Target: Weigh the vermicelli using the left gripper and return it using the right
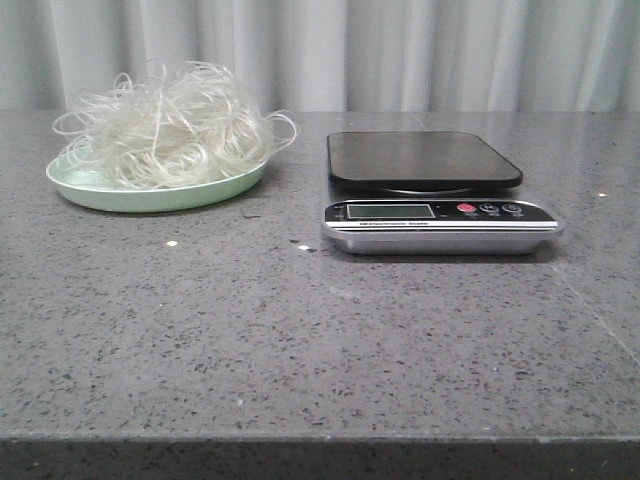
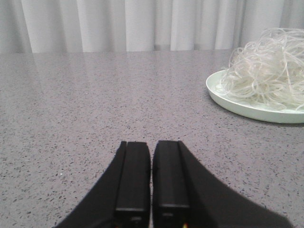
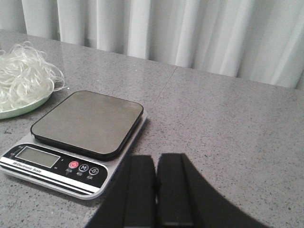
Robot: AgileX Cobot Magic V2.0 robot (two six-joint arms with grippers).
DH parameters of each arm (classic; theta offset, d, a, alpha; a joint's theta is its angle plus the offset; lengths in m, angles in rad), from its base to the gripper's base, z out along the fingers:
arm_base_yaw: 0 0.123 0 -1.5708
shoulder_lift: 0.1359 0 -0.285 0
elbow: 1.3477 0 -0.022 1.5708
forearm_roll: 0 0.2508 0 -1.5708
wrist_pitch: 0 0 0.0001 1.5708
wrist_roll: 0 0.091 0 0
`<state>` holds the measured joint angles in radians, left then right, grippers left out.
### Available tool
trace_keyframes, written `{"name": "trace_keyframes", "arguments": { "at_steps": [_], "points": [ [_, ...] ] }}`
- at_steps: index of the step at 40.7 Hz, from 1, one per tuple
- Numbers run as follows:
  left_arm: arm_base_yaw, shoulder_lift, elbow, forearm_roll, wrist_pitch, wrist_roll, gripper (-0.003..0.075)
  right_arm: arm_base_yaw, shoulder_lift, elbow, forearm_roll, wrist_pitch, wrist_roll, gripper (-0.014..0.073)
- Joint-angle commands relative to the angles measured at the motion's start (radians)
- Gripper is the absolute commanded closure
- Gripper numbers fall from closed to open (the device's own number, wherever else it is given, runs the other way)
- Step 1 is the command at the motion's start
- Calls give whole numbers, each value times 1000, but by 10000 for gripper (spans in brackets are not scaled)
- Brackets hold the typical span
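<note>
The loose whitish tangle of vermicelli point(image 1: 172, 122) sits piled on the pale green round plate point(image 1: 100, 190), far left, beside the empty black-topped digital scale point(image 1: 425, 160). Left gripper point(image 2: 151, 166) and right gripper point(image 3: 156, 178) both look closed and hold nothing. Left should open wide and grab deep into the pile's middle; stray loops probably snag.

Desk point(image 1: 300, 330): I see speckled grey stone, polished.
Scale point(image 1: 440, 215): matt dark platform, shiny metal-look base.
Vermicelli point(image 1: 175, 125): glossy translucent strands.
</note>
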<state>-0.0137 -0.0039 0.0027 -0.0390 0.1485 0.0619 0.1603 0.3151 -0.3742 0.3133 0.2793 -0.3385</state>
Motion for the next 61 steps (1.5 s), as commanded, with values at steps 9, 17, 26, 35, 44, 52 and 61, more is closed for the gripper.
{"name": "trace_keyframes", "arguments": {
  "at_steps": [9,17,26,35,44,52,61],
  "points": [
    [1,-20,6,-4,-78,-11,584,-9,3,-22,-379,-102,418,442],
    [1,-20,6,-4,-78,-11,584,-94,-12,9,-352,-103,420,442],
    [1,-20,6,-4,-78,-11,584,-183,-128,105,-340,-116,420,442],
    [1,-20,6,-4,-78,-11,584,-190,-249,253,-313,-179,420,442],
    [1,-20,6,-4,-78,-11,584,-196,-343,378,-292,-244,420,442],
    [1,-20,6,-4,-78,-11,584,-196,-343,394,-281,-242,420,442],
    [1,-20,6,-4,-78,-11,584,-196,-343,394,-281,-273,420,442]
  ]
}}
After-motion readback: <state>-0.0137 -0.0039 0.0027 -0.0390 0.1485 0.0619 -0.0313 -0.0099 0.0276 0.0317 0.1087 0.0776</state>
